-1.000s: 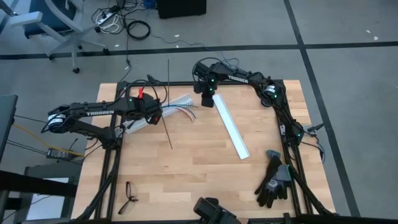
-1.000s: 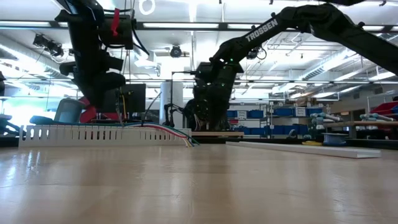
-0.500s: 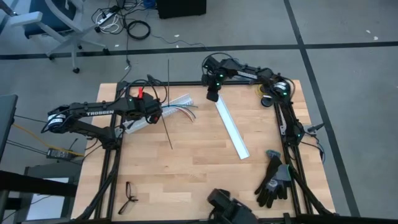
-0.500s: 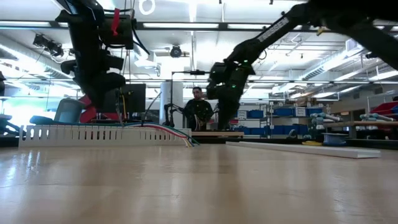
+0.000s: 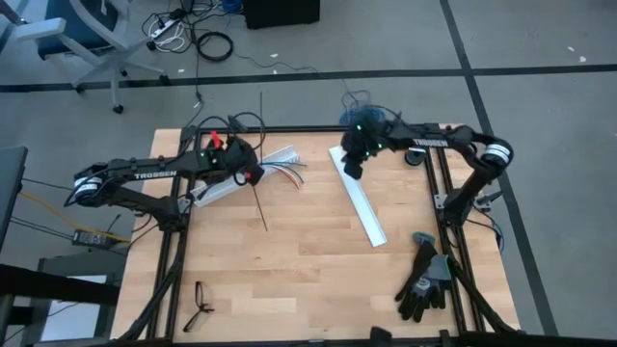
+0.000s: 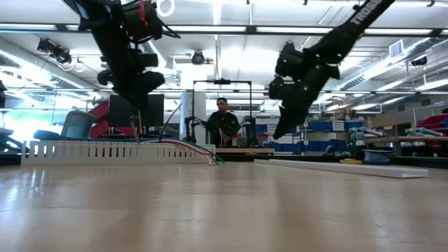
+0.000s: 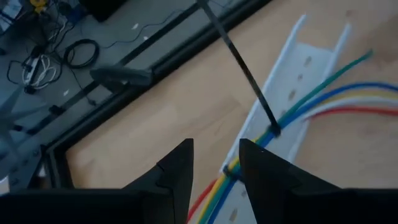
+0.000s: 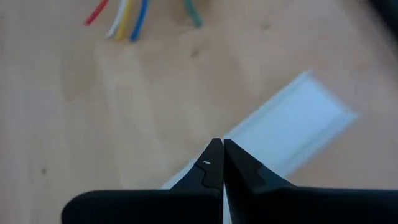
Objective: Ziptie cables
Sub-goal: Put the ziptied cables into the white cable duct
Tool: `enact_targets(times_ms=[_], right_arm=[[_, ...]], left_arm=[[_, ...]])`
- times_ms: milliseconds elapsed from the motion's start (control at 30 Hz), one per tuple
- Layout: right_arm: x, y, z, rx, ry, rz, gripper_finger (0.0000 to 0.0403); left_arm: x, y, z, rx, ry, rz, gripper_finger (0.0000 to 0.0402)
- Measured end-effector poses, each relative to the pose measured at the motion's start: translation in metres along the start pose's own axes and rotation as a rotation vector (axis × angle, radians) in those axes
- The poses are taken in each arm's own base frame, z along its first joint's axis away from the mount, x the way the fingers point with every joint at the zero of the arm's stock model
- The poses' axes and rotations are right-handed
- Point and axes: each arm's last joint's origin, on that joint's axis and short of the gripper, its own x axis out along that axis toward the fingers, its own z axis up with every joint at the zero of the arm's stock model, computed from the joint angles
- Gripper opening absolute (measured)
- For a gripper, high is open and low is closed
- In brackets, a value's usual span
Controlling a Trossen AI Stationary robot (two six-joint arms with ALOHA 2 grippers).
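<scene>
Above the slotted channel (image 7: 292, 93), left gripper (image 7: 214, 165) spread over cables (image 7: 323, 102). Right gripper (image 8: 222, 163) pressed together, aloft. Risk: snagging the black strip (image 7: 245, 71), loosening the bundle.

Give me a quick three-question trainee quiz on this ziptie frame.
1. True or false: the right gripper has its jaws shut, holding nothing.
2. Which item lies near the table's front-right corner? A) black gloves B) a red mug C) a hammer
3. Fill in: the cables lie in a white slotted ____, under the left gripper.

Key: 1 true. 2 A. 3 channel.
</scene>
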Motion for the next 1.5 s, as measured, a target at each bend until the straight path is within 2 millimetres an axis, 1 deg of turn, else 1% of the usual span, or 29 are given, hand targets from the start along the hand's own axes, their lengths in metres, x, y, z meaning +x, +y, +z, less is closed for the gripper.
enact_targets(times_ms=[133,267,433,533,633,733,833,1033,1133,1267,1500], right_arm=[[0.015,0.017,-0.022,0.006,-0.051,0.08,0.0],[0.024,0.033,-0.035,-0.008,-0.091,0.12,0.0],[0.027,0.043,-0.034,-0.031,-0.118,0.141,0.0],[0.027,0.046,-0.031,-0.046,-0.142,0.146,0.0],[0.026,0.046,-0.029,-0.059,-0.163,0.145,0.0],[0.026,0.046,-0.027,-0.066,-0.179,0.141,0.0],[0.026,0.046,-0.027,-0.066,-0.177,0.141,0.0],[0.026,0.046,-0.027,-0.069,-0.181,0.141,0.0],[0.026,0.046,-0.027,-0.074,-0.182,0.14,0.0],[0.026,0.046,-0.027,-0.074,-0.182,0.14,0.0],[0.026,0.046,-0.027,-0.075,-0.182,0.14,0.0]], left_arm=[[0.011,0.005,0.004,-0.048,0.022,0.002,0.0137],[0.034,0.012,0.003,-0.101,0.133,-0.034,0.0135],[0.06,0.023,0.003,-0.217,0.244,-0.1,0.0135],[0.068,0.032,0.005,-0.317,0.258,-0.09,0.0135],[0.075,0.042,0.005,-0.378,0.281,-0.077,0.0135],[0.078,0.049,0.005,-0.411,0.302,-0.088,0.0135],[0.079,0.051,0.003,-0.424,0.33,-0.12,0.0135],[0.08,0.054,-0.006,-0.412,0.407,-0.031,0.0135],[0.081,0.053,-0.007,-0.411,0.422,-0.028,0.0135],[0.083,0.049,-0.009,-0.42,0.47,-0.121,0.0135],[0.082,0.046,-0.009,-0.431,0.509,-0.208,0.0135]])
